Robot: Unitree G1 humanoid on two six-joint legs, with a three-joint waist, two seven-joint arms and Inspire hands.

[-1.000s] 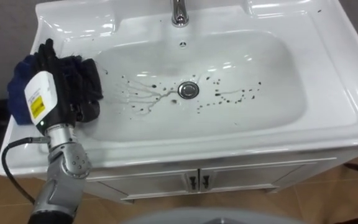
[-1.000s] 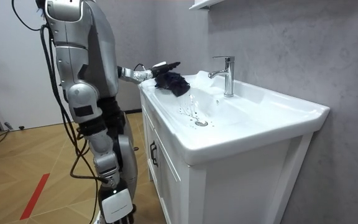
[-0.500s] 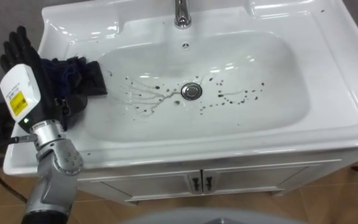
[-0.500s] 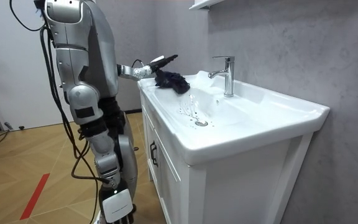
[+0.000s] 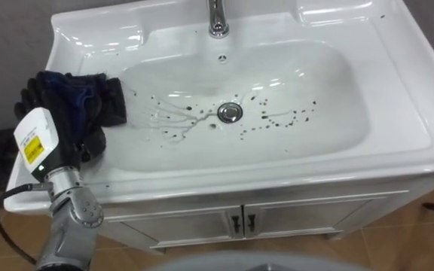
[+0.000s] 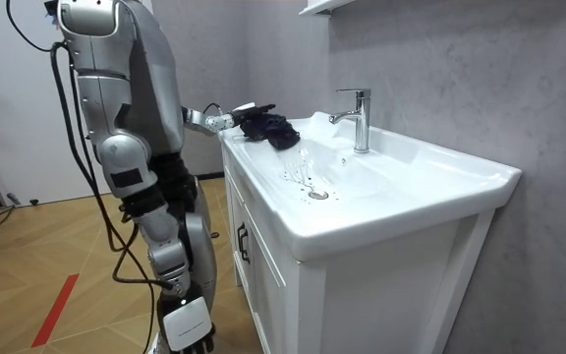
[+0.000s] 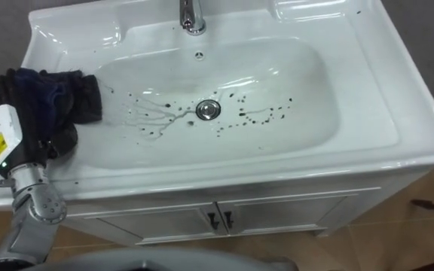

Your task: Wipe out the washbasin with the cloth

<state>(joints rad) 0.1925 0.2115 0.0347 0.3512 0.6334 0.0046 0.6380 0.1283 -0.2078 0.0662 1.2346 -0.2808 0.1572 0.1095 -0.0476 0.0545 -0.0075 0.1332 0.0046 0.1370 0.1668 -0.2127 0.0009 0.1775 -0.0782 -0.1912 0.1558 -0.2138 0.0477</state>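
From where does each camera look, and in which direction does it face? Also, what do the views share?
Left eye view: on the robot's head, looking down into the white ceramic basin; its left hand rests on the dark blue cloth at the left rim.
Right eye view: beside it, same downward look; left hand and forearm at lower left.
Room view: standing in the room at the robot's right side, looking along the basin; only part of the robot shows.
Shared: all show basin, cloth and the chrome tap.
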